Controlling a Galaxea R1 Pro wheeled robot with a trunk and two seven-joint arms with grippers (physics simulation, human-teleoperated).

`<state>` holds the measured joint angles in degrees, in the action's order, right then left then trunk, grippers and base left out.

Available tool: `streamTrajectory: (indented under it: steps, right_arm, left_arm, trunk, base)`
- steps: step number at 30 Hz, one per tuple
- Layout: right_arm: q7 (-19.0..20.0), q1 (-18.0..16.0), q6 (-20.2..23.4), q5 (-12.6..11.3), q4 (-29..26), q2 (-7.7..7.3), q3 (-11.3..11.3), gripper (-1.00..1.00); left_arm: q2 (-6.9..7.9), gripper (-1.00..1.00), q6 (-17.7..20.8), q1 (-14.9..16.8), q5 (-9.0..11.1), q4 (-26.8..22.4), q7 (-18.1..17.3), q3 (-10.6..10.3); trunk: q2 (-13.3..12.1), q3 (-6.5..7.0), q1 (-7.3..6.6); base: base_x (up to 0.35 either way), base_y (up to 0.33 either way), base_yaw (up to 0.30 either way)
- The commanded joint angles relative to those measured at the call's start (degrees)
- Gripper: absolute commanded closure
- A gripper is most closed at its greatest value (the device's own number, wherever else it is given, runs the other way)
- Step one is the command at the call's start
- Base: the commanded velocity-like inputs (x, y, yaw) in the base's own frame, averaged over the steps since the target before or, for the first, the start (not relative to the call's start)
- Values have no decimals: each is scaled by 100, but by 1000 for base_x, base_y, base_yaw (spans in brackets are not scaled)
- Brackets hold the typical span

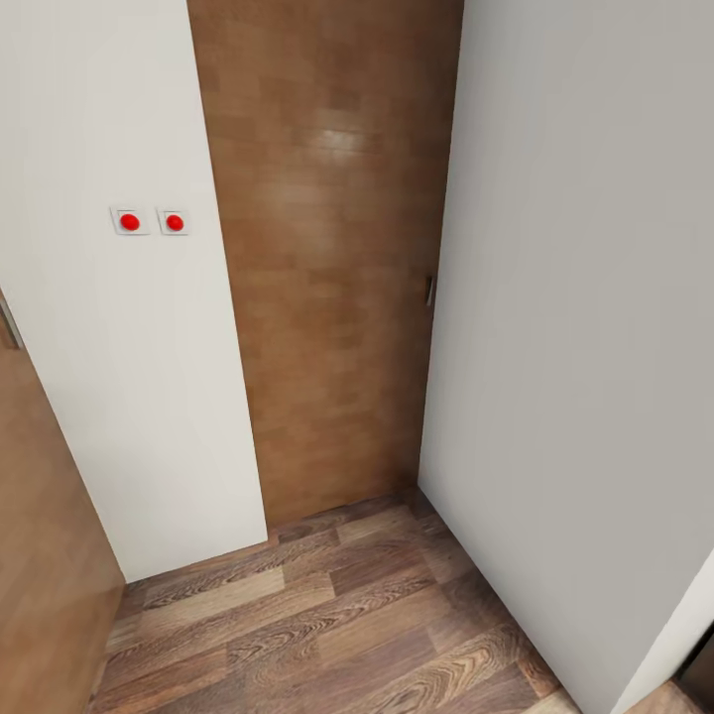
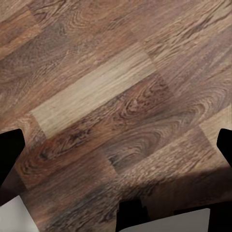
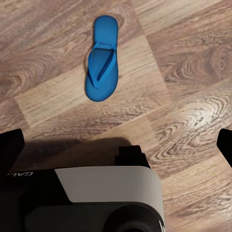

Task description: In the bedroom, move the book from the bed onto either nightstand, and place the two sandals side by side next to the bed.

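Note:
One bright blue sandal [image 3: 102, 59] lies flat on the wood-plank floor [image 3: 193, 63], strap side up, some way ahead of my right gripper [image 3: 118, 145]. That gripper hangs open above the floor with nothing between its black fingertips [image 3: 11, 147]. My left gripper [image 2: 117, 147] is open too, over bare planks [image 2: 96, 92], its dark fingertips [image 2: 9, 150] far apart. The book, the bed and the nightstand are out of view.
In the head view I face a narrow corner: a white wall [image 1: 129, 377] with two red-button switches [image 1: 151, 221] on the left, a brown wooden panel [image 1: 332, 258] straight ahead, and another white wall [image 1: 575, 347] close on the right. The robot's grey-and-black body [image 3: 106, 193] sits below the right gripper.

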<state>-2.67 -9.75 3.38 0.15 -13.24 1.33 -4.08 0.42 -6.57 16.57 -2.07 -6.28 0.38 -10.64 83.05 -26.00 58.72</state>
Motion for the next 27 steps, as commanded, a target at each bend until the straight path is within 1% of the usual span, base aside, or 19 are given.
streamTrajectory:
  steps: [1, 8, 16, 27]
  right_arm:
    - [-5, 0, 31, 2, -13, 6, -40, -100]
    - [-5, 0, 31, 3, -14, 7, -40, -100]
    - [-5, 0, 31, 3, -12, 7, -40, -100]
    - [-5, 0, 31, 9, -16, 7, -40, -100]
  left_arm:
    - [4, -100, -21, 4, -22, 4, 3, -22]
    - [3, -100, -41, 4, -22, 4, 3, -68]
    - [2, -100, -59, 4, -22, 4, 3, -97]
    - [4, -100, -63, 4, -22, 4, 3, -104]
  trunk:
    - [3, -6, 1]
    - [3, -6, 1]
    - [3, -6, 1]
    - [3, -6, 1]
  base:
    - [110, 0, 0]
    - [64, 0, -29]
    - [16, 0, -149]
    - [2, 0, -31]
